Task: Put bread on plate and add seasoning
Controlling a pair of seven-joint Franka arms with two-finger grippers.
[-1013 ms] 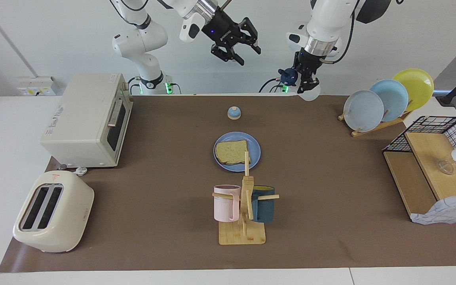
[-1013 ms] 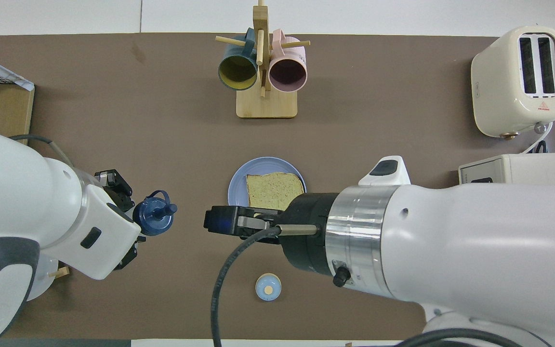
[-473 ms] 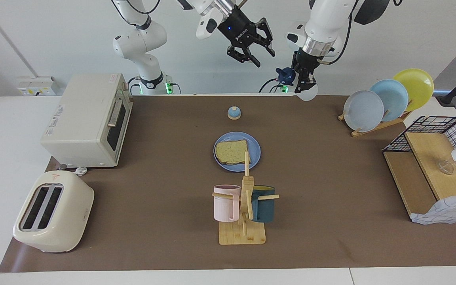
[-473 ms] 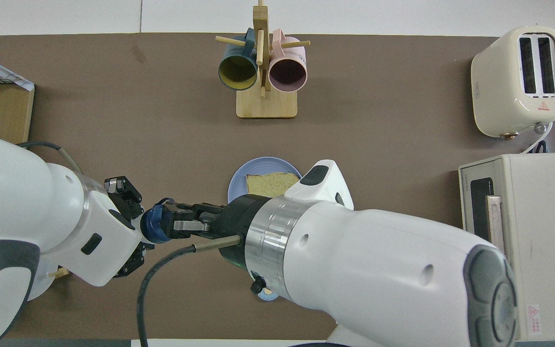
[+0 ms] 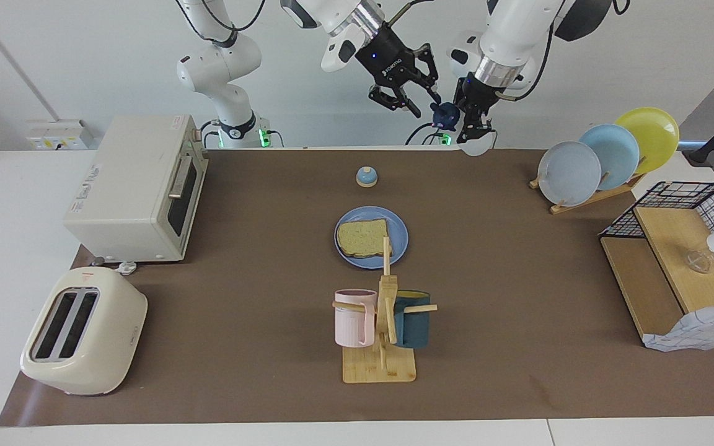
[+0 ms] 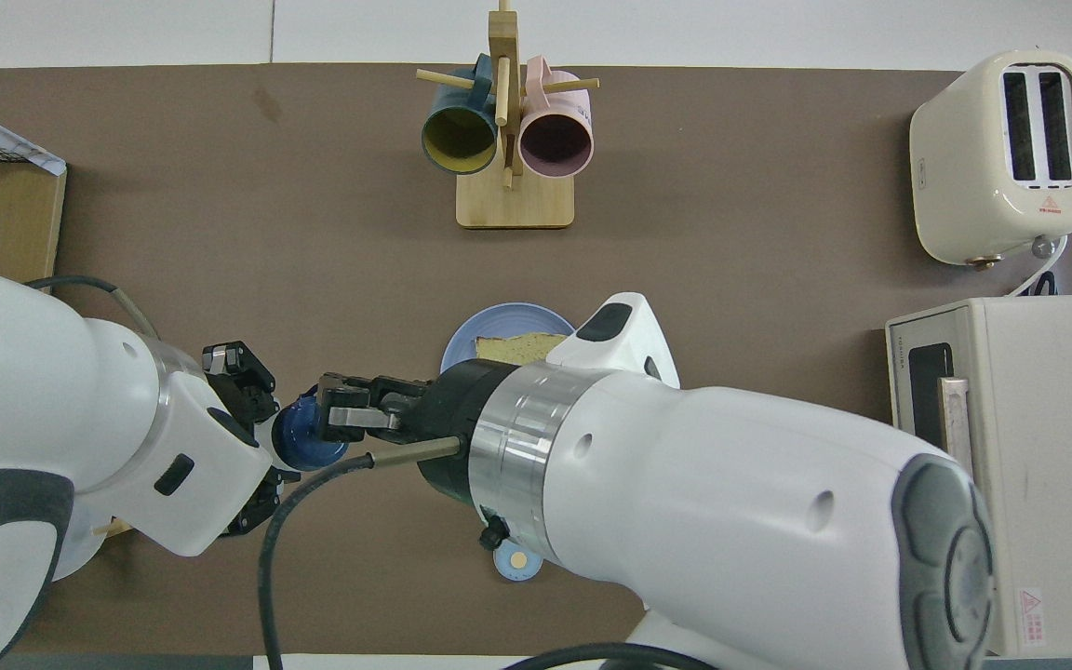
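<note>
The bread [image 5: 363, 237] lies on the blue plate [image 5: 398, 248] at the table's middle; both are partly under my right arm in the overhead view, bread [image 6: 506, 346] and plate [image 6: 460, 352]. My left gripper [image 5: 472, 124] is shut on the seasoning bottle [image 5: 478, 145], held sideways in the air over the table edge by the robots, its navy cap [image 5: 444, 114] pointing toward the right arm. My right gripper [image 5: 424, 104] is open, its fingers close beside the cap; I cannot tell if they touch. In the overhead view the cap [image 6: 299, 445] sits between left gripper [image 6: 255, 433] and right gripper [image 6: 342, 415].
A blue-domed bell [image 5: 366, 176] stands nearer to the robots than the plate. A mug tree [image 5: 382, 322] stands farther out. An oven [image 5: 140, 186] and toaster [image 5: 84, 331] are at the right arm's end, a plate rack [image 5: 605, 155] and wire shelf [image 5: 679, 260] at the left arm's end.
My right gripper has swung from over the table's middle toward the left arm's end and reached the bottle's cap. My left gripper has kept hold of the bottle and shifted slightly.
</note>
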